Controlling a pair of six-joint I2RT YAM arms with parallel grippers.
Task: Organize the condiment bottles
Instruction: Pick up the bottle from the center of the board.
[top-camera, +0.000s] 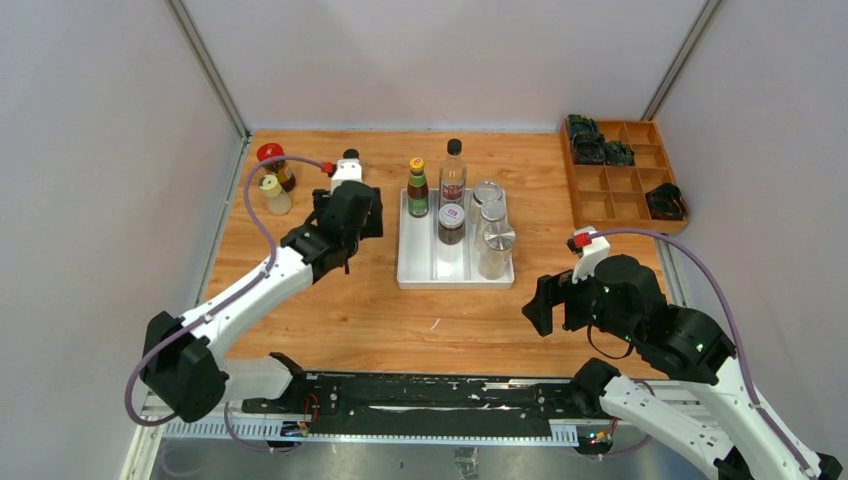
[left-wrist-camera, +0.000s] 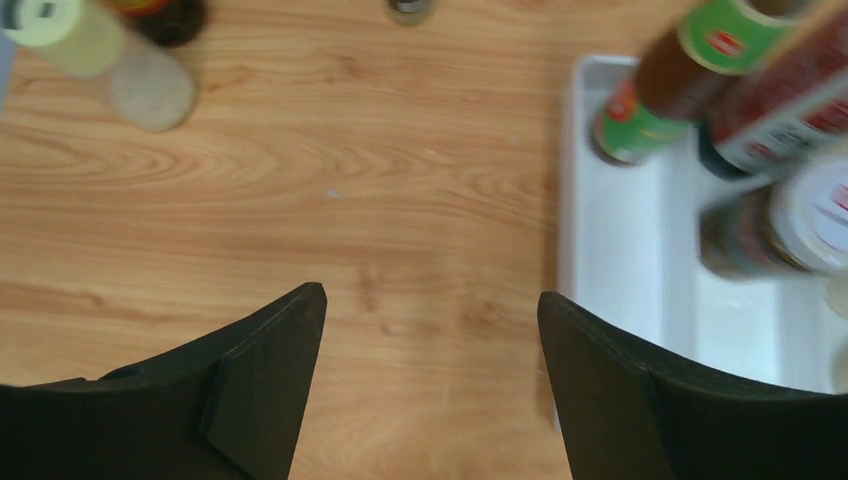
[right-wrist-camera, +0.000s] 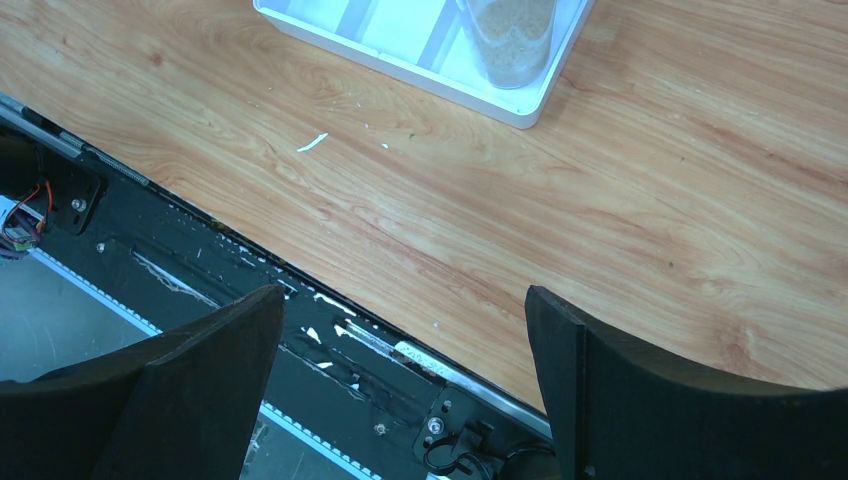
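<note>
Currently the left end effector hangs open and empty above the table beside the white tray; the right end effector is also open.

Soft, even light from above fills the top view, which is bright and sharp, with only short, faint shadows under the arms on the counter. The left wrist view is smeared: the bottles at upper right and the shaker at upper left blur into streaks, and the wood grain is blurred too. The right wrist view is clear, with its fingers dark and featureless along the bottom edge.
</note>
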